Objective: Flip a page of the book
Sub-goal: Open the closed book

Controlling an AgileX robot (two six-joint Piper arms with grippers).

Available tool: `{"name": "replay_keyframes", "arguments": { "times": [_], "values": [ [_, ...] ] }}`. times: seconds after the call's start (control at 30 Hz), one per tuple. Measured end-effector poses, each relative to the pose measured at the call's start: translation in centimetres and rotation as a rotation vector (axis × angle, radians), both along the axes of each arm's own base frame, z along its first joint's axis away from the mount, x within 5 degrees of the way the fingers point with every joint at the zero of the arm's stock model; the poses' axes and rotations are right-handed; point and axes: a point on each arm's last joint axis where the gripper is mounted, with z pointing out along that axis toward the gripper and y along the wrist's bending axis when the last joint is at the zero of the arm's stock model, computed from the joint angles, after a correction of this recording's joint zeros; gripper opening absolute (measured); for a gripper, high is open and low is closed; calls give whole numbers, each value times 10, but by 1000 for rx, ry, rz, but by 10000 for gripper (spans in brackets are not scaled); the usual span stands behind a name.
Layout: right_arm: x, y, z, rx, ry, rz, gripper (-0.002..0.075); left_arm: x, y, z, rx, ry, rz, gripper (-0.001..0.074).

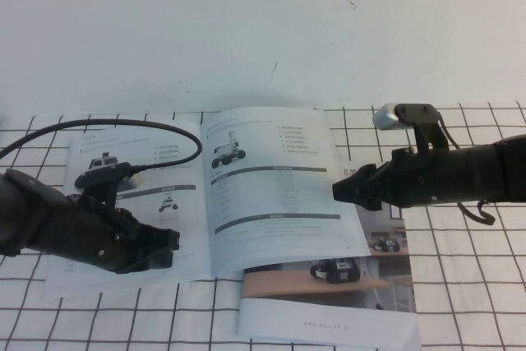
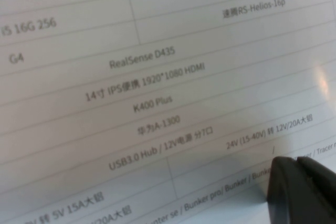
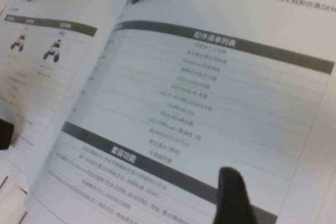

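While the left gripper [image 1: 168, 246] presses the book [image 1: 140, 203], opening unclear, the right gripper [image 1: 339, 190] hovers beside the page [image 1: 275, 195], opening also unclear.

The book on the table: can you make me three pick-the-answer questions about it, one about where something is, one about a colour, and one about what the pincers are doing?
1. Where is the left pincer?
A. Over the book's left page
B. Off the table
C. On the far white wall

2. What colour are the bars across the right page?
A. Red
B. Dark grey
C. Yellow

3. What is the right pincer doing?
A. Gripping a pen
B. Lifting the whole book
C. Holding nothing, at the right page's outer edge

Answers: 1 A, it sits low over the left page. 2 B, the bars are dark grey. 3 C, nothing is between its fingers.
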Motion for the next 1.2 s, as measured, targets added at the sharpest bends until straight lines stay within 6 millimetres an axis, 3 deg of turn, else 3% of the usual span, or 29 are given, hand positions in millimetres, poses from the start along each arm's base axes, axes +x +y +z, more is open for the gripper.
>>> {"name": "replay_keyframes", "arguments": {
  "times": [0.27, 0.63, 1.2],
  "values": [
    [0, 0, -18, -10, 47, 0, 414, 0, 0, 0, 0, 0, 0, -4],
    [-5, 14, -20, -37, 24, 51, 414, 0, 0, 0, 0, 0, 0, -4],
    [-4, 14, -23, -67, 22, 31, 415, 0, 0, 0, 1, -1, -2, -4]
  ]
}}
